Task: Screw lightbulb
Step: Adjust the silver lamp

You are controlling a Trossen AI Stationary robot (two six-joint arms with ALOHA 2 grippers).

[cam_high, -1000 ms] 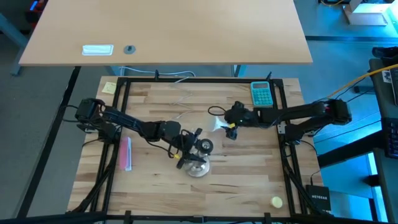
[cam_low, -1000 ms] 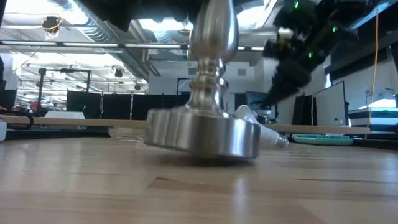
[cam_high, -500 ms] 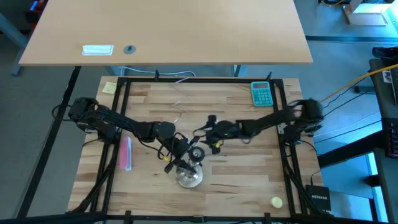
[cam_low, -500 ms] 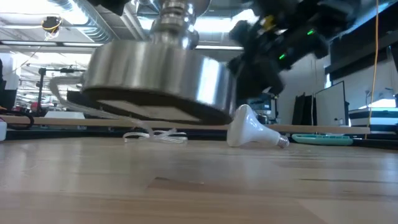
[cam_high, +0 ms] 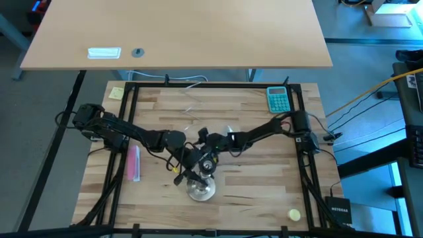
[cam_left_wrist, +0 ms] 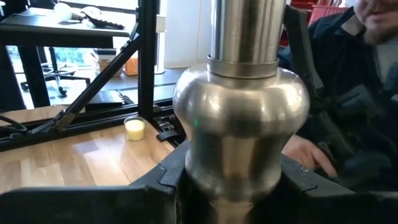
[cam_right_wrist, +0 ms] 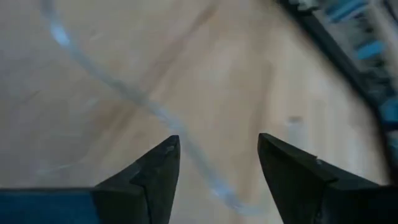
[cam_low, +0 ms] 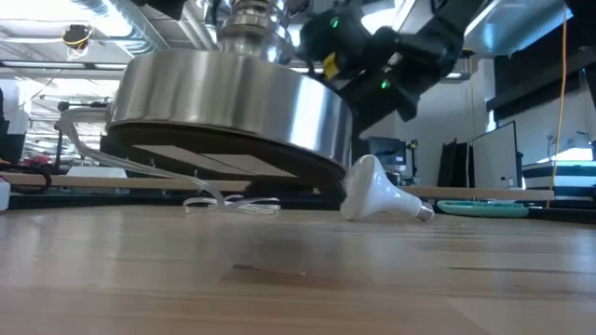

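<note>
Lightbulb (cam_low: 377,194) just right of socket stand (cam_low: 228,102)

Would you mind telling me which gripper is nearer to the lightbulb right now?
Right. The right gripper, open and empty, hangs just beside the lightbulb lying on the table. The left gripper is farther, clamped on the lifted socket stand.

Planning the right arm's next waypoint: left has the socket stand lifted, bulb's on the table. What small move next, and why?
Probably bring the right gripper back toward the lightbulb and lower over it. Its fingers are open and empty over bare wood, while the bulb lies on its side on the table, untouched. The left gripper already holds the socket stand tilted off the surface, so only the bulb is missing.
</note>
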